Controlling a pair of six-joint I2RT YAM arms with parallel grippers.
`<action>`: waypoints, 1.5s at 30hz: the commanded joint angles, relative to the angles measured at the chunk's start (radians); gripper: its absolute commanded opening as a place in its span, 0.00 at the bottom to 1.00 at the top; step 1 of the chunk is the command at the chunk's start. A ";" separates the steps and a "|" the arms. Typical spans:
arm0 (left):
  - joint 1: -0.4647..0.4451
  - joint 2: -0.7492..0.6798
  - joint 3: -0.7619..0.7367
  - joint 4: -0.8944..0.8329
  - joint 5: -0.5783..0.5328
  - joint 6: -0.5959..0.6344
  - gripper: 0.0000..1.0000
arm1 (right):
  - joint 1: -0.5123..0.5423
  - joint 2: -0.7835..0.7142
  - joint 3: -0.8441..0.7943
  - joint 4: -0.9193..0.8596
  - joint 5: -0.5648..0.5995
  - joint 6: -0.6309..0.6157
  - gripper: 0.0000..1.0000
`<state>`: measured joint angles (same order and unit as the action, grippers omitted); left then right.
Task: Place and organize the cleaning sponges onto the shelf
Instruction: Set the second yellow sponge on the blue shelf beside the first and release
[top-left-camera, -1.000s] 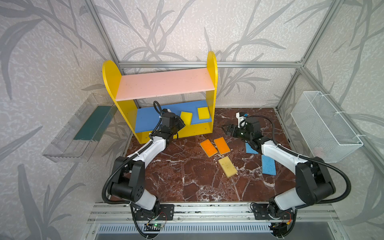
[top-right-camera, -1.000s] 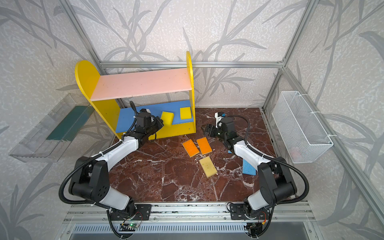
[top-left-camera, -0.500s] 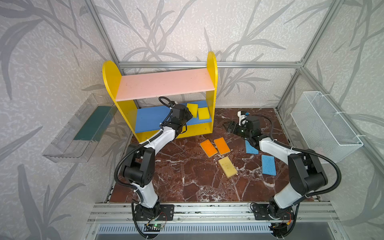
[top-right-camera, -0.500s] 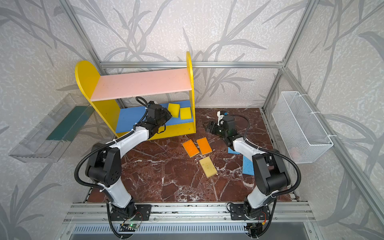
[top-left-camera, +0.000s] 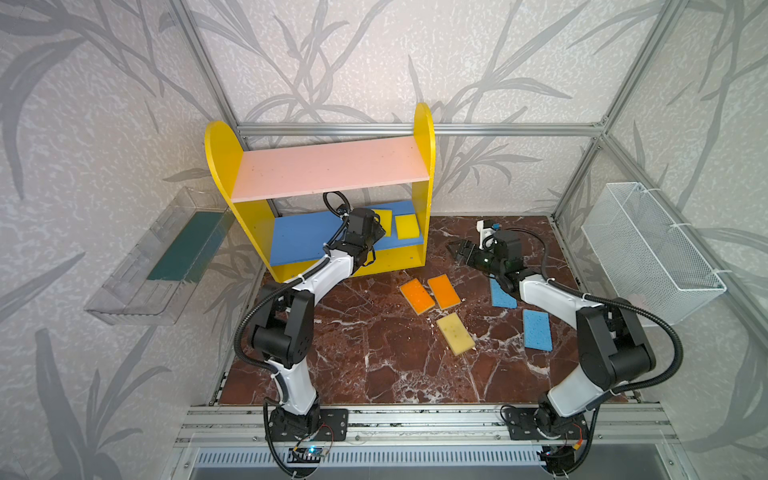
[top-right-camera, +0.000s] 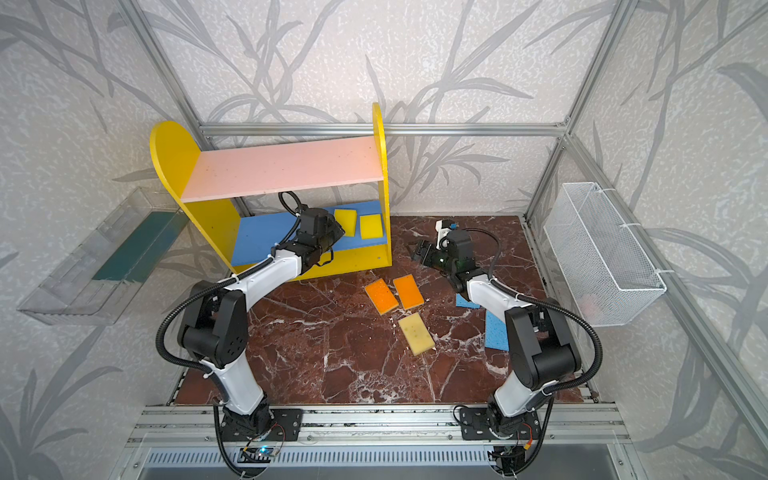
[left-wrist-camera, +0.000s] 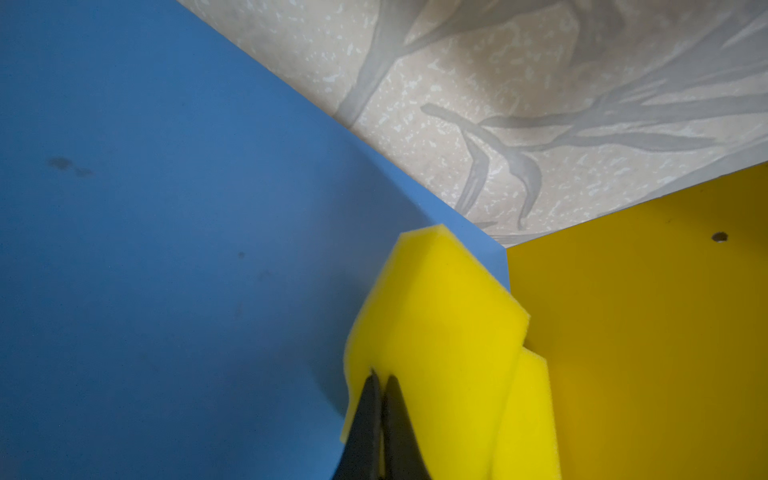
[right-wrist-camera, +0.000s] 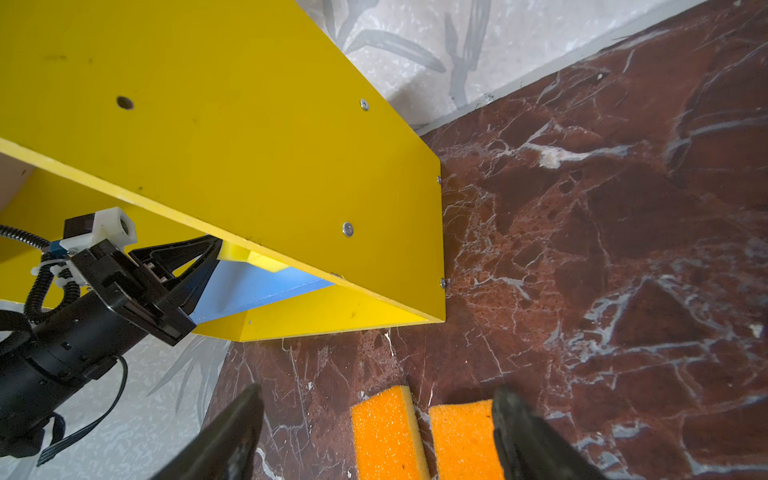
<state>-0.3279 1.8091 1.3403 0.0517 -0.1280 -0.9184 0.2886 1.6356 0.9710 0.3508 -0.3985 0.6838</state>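
Holding a bright yellow sponge, tilted, in the clenched left pincer over the right end of the blue middle board of the shelf, apparently overlapping the second bright yellow sponge lying flat beside the right side panel. Probably setting it down next to that neighbour.

For a clean placement: levelling the held piece first, squaring its long edge with the neighbour's, shifting slightly left to clear the overlap, opening only once flat, then withdrawing low beneath the pink board.

Hovering the right pincer, spread wide and empty, just right of the shelf, just beyond the far ends of the left orange sponge and the right orange sponge, lying side by side.

Also waiting on the dark red marbled surface: a pale speckled sponge nearer, a far light blue sponge partly under the right arm, and a near light blue sponge.

Enclosing all this: leaf-patterned walls, an aluminium frame, a clear tray on the left, a white wire basket on the right.
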 joint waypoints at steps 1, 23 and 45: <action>-0.020 0.016 0.036 -0.010 -0.029 -0.015 0.11 | -0.006 -0.008 -0.007 0.030 -0.010 0.002 0.84; -0.055 -0.080 -0.078 0.003 -0.089 -0.003 0.35 | -0.006 -0.007 -0.015 0.045 -0.031 0.020 0.84; 0.015 -0.020 0.016 -0.018 0.161 0.089 0.57 | -0.006 -0.001 -0.016 0.044 -0.036 0.018 0.84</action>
<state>-0.3328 1.7634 1.2930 0.0292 -0.0566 -0.8589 0.2878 1.6356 0.9638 0.3702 -0.4210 0.7071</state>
